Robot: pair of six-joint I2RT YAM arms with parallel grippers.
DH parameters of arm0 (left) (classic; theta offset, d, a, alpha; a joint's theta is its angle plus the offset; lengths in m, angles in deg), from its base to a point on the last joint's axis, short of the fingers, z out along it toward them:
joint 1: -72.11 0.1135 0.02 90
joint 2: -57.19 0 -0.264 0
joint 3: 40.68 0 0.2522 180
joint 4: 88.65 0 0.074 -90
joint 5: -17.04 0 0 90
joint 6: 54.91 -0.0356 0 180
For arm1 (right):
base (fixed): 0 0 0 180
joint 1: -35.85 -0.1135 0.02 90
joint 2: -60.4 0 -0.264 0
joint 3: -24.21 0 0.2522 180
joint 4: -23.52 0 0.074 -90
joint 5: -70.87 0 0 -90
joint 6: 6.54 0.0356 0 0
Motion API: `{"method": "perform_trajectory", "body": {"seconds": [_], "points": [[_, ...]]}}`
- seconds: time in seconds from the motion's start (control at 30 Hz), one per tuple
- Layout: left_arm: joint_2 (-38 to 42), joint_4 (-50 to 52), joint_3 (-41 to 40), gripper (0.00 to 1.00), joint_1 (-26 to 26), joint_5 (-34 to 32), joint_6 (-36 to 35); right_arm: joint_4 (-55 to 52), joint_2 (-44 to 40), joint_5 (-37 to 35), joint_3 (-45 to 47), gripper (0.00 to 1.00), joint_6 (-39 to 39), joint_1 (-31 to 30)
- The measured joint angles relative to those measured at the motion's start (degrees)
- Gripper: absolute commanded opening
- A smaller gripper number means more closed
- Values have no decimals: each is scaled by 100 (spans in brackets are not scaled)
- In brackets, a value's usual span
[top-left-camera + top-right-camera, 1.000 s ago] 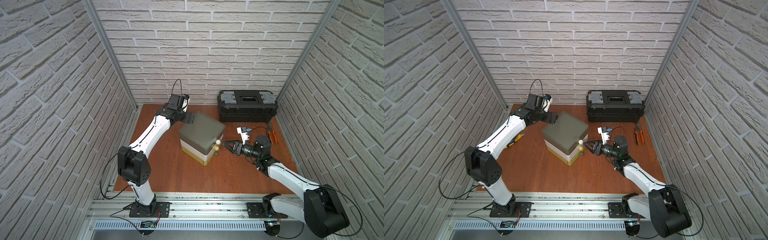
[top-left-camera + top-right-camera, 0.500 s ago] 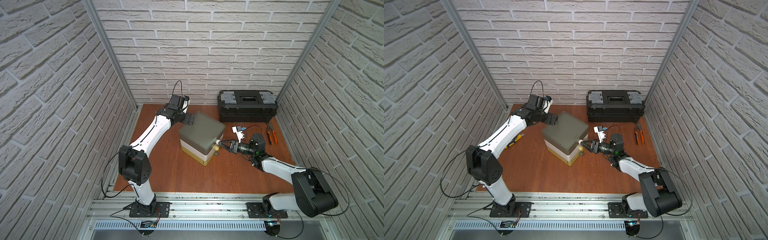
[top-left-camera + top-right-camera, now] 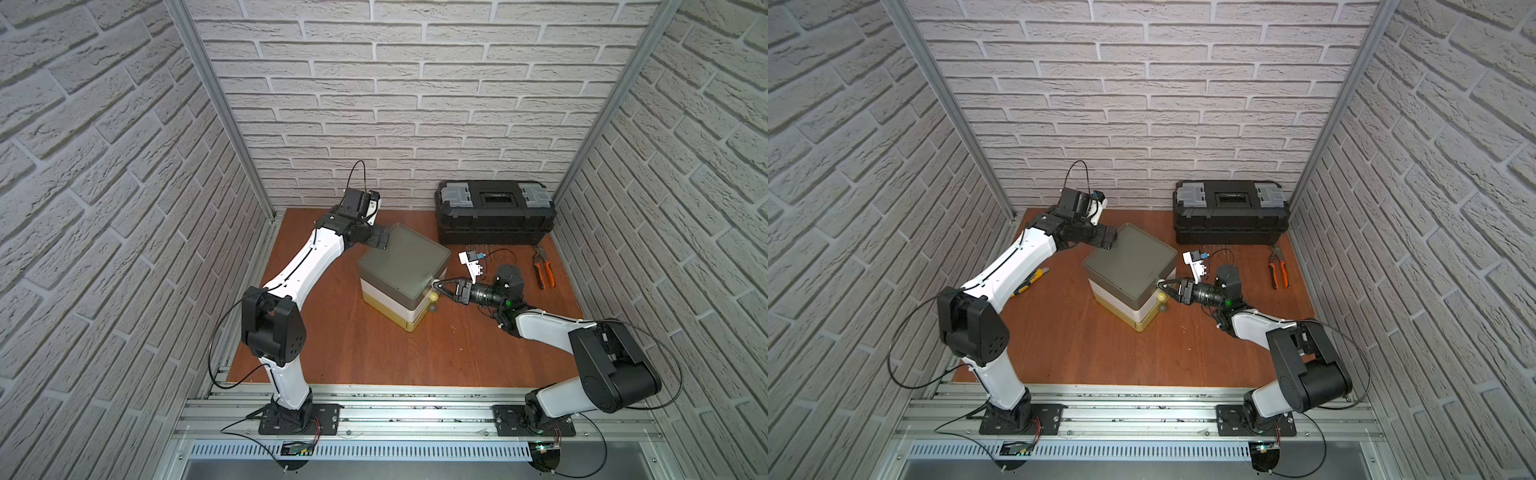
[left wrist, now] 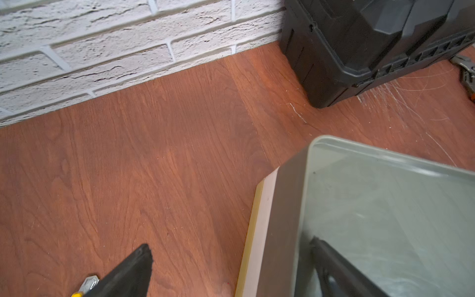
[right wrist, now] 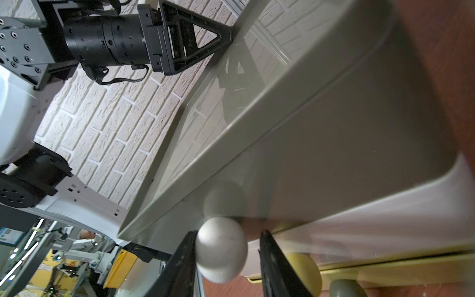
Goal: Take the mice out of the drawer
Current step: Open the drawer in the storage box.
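The drawer unit has a grey top, a white middle and a yellow base, and all its drawers are shut. The mice are hidden. My right gripper has its jaws round the top drawer's pale round knob. One finger touches the knob and a gap remains at the other. A yellow knob and a grey one sit below it. My left gripper is wide open astride the unit's far corner, with one finger on the grey top.
A black toolbox stands at the back wall on the right. Orange-handled pliers lie near the right wall. A yellow-black utility knife lies on the table under my left arm. Brick walls close in three sides.
My right arm has reached in to the drawer unit, and its jaws have narrowed round the top knob. The left arm has stayed put.
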Motion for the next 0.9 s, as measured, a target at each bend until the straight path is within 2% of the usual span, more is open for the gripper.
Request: {"method": "perform_trajectory", "body": {"seconds": [0.03,0.13,0.23,0.27,0.3,0.53,0.9], "points": [[0,0,0,98,0,-2,0,59,20,26,-2,27,24,-9],[0,0,0,98,0,-7,0,131,55,63,-2,24,83,-7],[-4,-4,0,98,0,-7,2,166,68,70,-2,11,85,-7],[-9,-7,0,98,0,-9,0,166,70,72,-2,10,85,-7],[-11,-15,0,98,2,-13,2,166,70,76,-2,3,85,-7],[-55,-33,61,98,17,-223,31,-321,-192,-72,15,2,-129,-22],[-151,256,304,98,50,-468,57,-3224,-2424,-758,356,3,-1071,9]]}}
